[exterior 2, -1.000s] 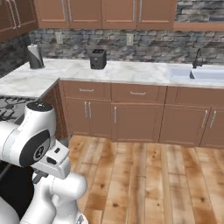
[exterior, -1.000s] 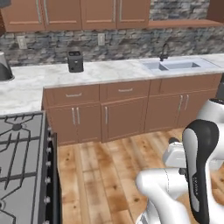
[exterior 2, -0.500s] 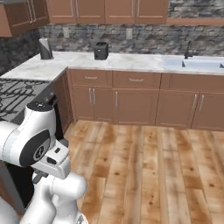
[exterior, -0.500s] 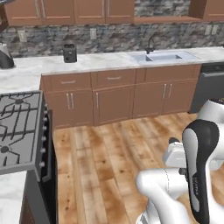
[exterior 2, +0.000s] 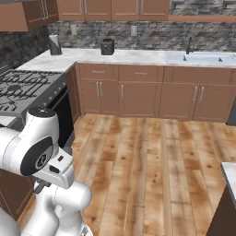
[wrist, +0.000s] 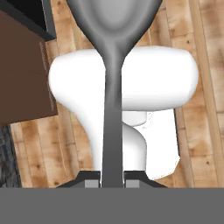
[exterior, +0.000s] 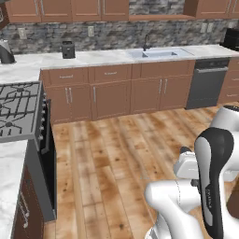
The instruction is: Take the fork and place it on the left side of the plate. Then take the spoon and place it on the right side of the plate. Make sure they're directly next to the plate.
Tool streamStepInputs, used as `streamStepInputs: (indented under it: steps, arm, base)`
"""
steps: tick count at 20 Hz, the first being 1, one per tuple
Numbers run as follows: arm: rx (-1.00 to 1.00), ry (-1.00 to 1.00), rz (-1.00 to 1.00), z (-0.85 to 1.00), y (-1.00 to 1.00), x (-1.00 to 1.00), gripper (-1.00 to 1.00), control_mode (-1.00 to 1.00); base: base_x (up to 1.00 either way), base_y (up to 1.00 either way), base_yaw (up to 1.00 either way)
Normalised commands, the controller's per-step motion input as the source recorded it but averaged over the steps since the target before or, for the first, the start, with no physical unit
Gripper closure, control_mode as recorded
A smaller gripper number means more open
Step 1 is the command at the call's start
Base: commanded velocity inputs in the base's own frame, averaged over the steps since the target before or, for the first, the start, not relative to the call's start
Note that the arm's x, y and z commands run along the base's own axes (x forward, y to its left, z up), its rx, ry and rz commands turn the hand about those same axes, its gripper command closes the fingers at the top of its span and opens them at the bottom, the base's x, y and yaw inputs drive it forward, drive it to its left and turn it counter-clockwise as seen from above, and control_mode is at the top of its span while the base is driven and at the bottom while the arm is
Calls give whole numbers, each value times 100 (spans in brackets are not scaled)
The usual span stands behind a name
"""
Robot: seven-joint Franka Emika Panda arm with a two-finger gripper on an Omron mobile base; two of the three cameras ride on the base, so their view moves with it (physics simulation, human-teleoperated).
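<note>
a: what has the gripper (wrist: 112, 181) got?

b: in the hand view, the spoon (wrist: 112, 65). its narrow grey handle runs straight up the middle of the frame from between the two dark finger tips at the bottom centre, and the oval bowl spreads out at the top centre, cut off by the upper edge.

a: so the jaws are closed?

b: nearly closed, pinched on the handle with one tip pressed to each side of it. no gap shows between tips and metal.

a: what's behind the spoon there?

b: wooden plank floor (wrist: 199, 109) down the right side and lower left, and a dark brown cabinet side (wrist: 22, 74) at the upper left of that frame.

a: and the base views?

b: left base view: a stove (exterior: 16, 109) with black grates at the left edge, a marble counter (exterior: 107, 57) running across the upper part, a sink (exterior: 158, 54) with a dark faucet at upper centre-right, a small black toaster (exterior: 68, 49) at upper left on the counter, and a dark dishwasher (exterior: 207, 83) at the right. brown cabinets below and above, stone backsplash between.

a: right base view?

b: same kitchen from the other side. stove at the left, toaster at upper centre-left, sink at the upper right, open wood floor across the centre and right.
</note>
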Motion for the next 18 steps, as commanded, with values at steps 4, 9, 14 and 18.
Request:
streamStepInputs:
  steps: [4, 9, 14, 18]
  arm:
    - [0, 0, 0, 0, 0, 0, 100, 100]
    - [0, 0, 0, 0, 0, 0, 100, 100]
    - [0, 0, 0, 0, 0, 0, 100, 100]
    - [0, 0, 0, 0, 0, 0, 100, 100]
  base:
    - [-100, -36, -4]
    - [-100, -31, -4]
    - [-100, -25, -5]
    - [-100, -29, -6]
